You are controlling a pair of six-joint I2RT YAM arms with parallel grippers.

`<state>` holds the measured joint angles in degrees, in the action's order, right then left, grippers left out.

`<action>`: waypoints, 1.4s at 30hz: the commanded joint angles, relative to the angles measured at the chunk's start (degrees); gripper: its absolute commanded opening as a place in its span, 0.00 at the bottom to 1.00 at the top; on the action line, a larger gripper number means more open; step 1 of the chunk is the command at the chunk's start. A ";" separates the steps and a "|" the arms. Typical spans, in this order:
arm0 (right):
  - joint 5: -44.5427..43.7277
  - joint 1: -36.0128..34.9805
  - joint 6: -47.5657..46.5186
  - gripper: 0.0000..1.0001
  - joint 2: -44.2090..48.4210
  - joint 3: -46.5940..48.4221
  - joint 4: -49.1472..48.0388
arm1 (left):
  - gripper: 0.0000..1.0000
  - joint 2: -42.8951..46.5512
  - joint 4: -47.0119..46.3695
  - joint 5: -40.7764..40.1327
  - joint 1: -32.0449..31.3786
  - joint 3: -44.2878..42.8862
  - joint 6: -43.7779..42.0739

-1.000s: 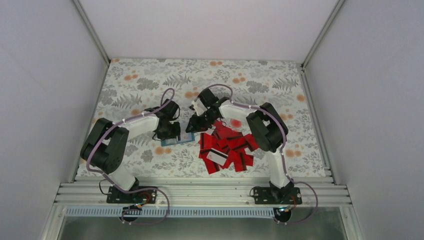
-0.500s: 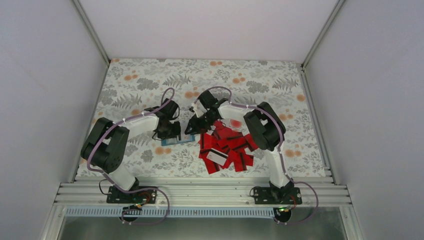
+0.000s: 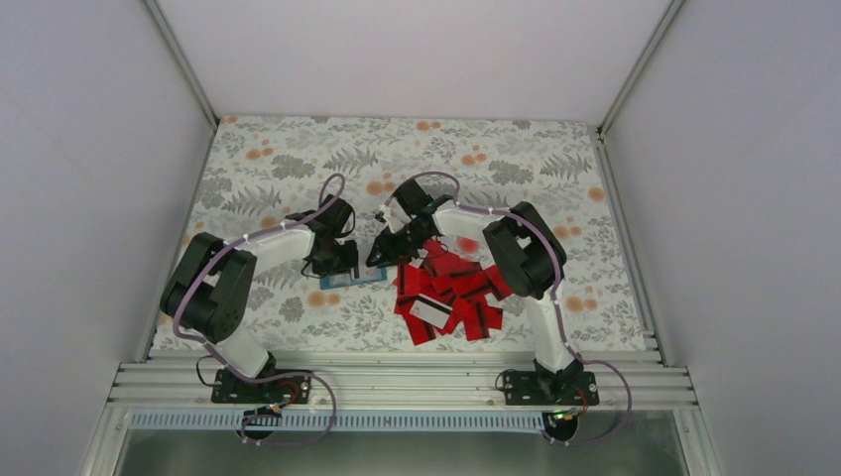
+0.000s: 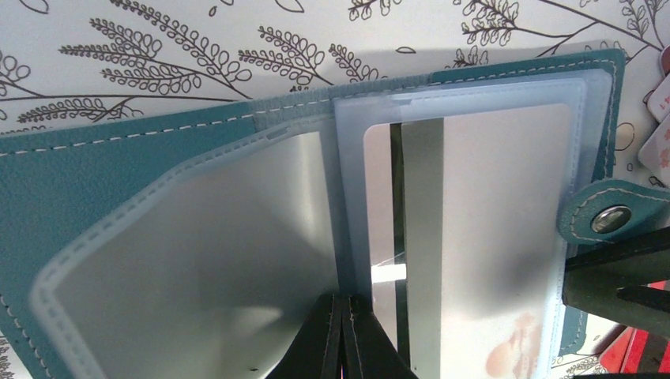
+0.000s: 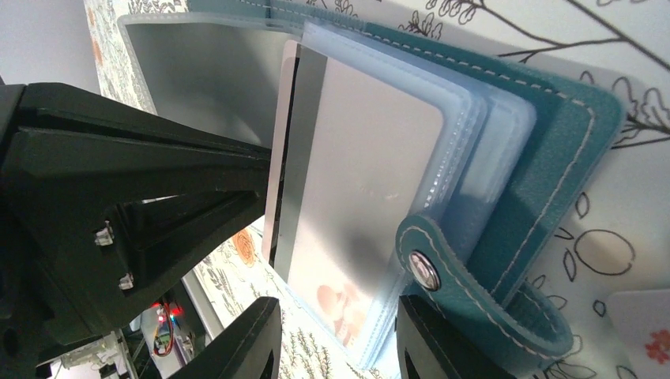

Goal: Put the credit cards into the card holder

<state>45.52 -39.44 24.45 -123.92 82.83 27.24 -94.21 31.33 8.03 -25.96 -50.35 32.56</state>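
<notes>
While the card holder [image 4: 118, 197] lies spread open on the flowered desk [image 3: 298, 159], both arms meet over it near the middle of the desk. The left end effector [image 4: 344, 304] has its two fingers pressed together on the edge of one clear inner sleeve [image 4: 197, 260], and that sleeve curves up away from the rest of the stack. The right end effector [image 5: 338, 308] is spread, one finger [image 5: 253, 339] on either side of the holder's near edge, close to the snap tab [image 5: 427, 268]; whether either finger touches the holder cannot be told. The tab sticks out past the teal cover with its metal stud facing up.

One card [image 5: 363, 181] sits inside the top clear sleeve on the tab side, showing a pale face with a reddish spot near one end and a grey band along one long side.

The loose credit cards [image 3: 451, 293] lie in an overlapping heap just to the right of the holder, under the right arm. Most are red, some show a black stripe, and one white face lies on top near the front of the heap.
</notes>
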 commanded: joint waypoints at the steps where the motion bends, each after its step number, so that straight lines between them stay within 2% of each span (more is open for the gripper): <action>1: 1.41 0.15 -0.09 0.38 -0.59 0.32 -0.49 | 0.02 -3.56 -3.07 2.50 -0.41 1.05 0.05; 16: 3.52 -0.07 -2.05 0.37 -0.40 3.10 0.36 | 0.02 -4.80 -3.20 3.04 -0.52 -0.09 0.10; 27: 1.73 -0.11 -3.45 0.35 -0.55 5.90 3.37 | 0.02 -4.93 -2.43 2.74 -0.48 -1.13 0.30; 42: 4.48 -0.79 -5.19 0.35 -3.68 10.65 5.52 | 0.03 -0.85 3.91 -1.19 -0.24 -4.81 1.34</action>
<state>48.49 -39.57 20.36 -125.91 91.29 31.62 -96.23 32.23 9.06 -26.15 -53.28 33.04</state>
